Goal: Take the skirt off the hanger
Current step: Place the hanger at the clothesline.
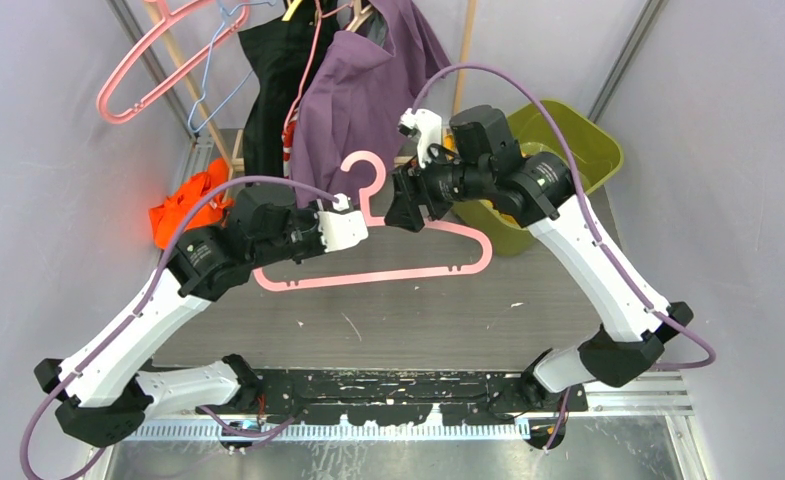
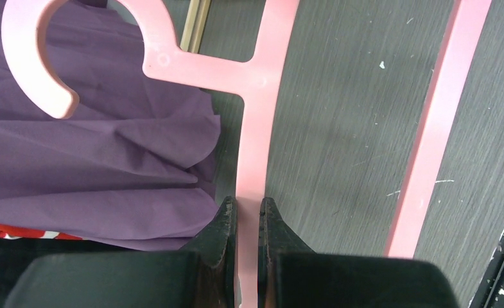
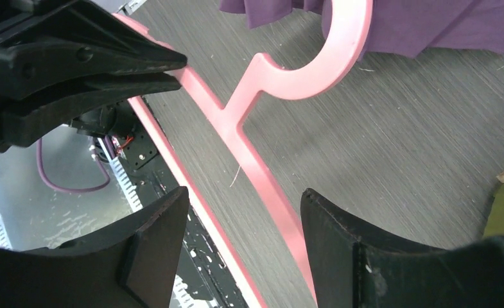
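Note:
A bare pink plastic hanger (image 1: 388, 275) is held level above the grey table, with no cloth on it. My left gripper (image 1: 360, 222) is shut on its upper left arm just below the hook. In the left wrist view the black fingers (image 2: 226, 224) pinch that pink bar (image 2: 252, 141). My right gripper (image 1: 408, 205) stands open at the hanger's right shoulder, jaws wide either side of the pink arm (image 3: 262, 173) with a gap around it. The right gripper (image 3: 243, 192) holds nothing. I cannot tell which garment is the skirt.
A purple garment (image 1: 358, 110) and a black one (image 1: 273, 80) hang on the rack at the back. An orange cloth (image 1: 183, 205) lies at the left. A green bin (image 1: 568, 150) stands at the right, behind the right arm. Empty hangers (image 1: 143, 70) hang top left.

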Motion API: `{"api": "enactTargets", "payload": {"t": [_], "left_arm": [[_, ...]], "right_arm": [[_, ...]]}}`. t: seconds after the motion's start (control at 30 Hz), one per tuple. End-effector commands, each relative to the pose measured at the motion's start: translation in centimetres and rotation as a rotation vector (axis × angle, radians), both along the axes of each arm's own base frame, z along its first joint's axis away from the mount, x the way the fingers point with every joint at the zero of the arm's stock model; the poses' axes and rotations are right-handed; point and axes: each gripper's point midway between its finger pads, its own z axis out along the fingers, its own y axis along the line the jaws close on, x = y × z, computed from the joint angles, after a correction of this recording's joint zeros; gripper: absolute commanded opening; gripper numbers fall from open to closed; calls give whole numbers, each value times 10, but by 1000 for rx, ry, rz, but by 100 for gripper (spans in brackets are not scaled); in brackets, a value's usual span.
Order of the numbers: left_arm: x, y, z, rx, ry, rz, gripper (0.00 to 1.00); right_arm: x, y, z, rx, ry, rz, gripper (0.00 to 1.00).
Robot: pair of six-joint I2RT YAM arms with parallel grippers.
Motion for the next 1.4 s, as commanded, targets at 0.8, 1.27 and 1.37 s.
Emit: {"api": "enactTargets", "payload": {"t": [0.8, 1.27, 1.37], "left_arm": [[13, -7, 28, -61, -91, 10, 0], [16, -7, 35, -67, -113, 19, 0], [16, -6, 34, -62, -113, 22, 0]], "right_arm": [[19, 47, 6, 145, -20, 98, 69], [13, 57, -11, 192, 63, 98, 65], [13, 58, -13, 192, 67, 106, 63]]}}
